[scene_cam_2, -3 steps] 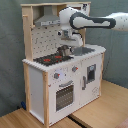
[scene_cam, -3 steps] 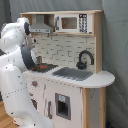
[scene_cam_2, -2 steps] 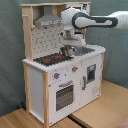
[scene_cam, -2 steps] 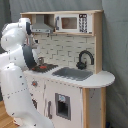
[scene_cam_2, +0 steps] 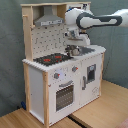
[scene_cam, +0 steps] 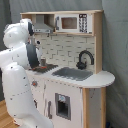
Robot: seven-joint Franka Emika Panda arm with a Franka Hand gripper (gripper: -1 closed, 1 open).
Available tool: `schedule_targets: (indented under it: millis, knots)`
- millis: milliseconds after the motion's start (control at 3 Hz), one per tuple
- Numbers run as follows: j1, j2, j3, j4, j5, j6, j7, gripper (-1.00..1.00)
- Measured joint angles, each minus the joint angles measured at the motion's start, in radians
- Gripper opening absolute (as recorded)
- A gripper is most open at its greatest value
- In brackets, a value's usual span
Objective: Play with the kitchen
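1. Grey and dark, my gripper (scene_cam_2: 74,49) hangs low over the counter of the kitchen (scene_cam_2: 47,80), just past the stovetop toward the sink side; whether my fingers are spread or closed on anything, I cannot tell.
2. My white arm (scene_cam_2: 95,20) reaches in from the second exterior view's right, bending down at the wrist under the upper shelf. In the first exterior view my bulky white arm links (scene_cam: 20,55) fill the first exterior view's left and hide the spot where my gripper works.
3. Directly beside my gripper lies the stovetop (scene_cam_2: 50,59) with its red rings, toward the second exterior view's left.
4. On the other side sits the grey sink (scene_cam: 74,73), with the black faucet (scene_cam: 84,58) curving up behind it.
5. Above me are the grey hood (scene_cam_2: 49,21) and the microwave (scene_cam: 71,22) on the top shelf.
6. Below the counter the white front carries two knobs (scene_cam_2: 56,76) and the oven door (scene_cam_2: 64,95).
7. This tall white and light-wood kitchen stands on a wooden floor (scene_cam_2: 107,107) before a grey curtain (scene_cam_2: 10,50).
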Motion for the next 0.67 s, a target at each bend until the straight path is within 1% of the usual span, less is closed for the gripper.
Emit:
schedule_targets:
  millis: [333,667]
  knots:
    - [0.029,0.076,0.001,-0.076,-0.056,0.016,0.028,-1.0]
    - [0.051,0.138,0.002,-0.134,-0.1,0.031,0.056,-1.0]
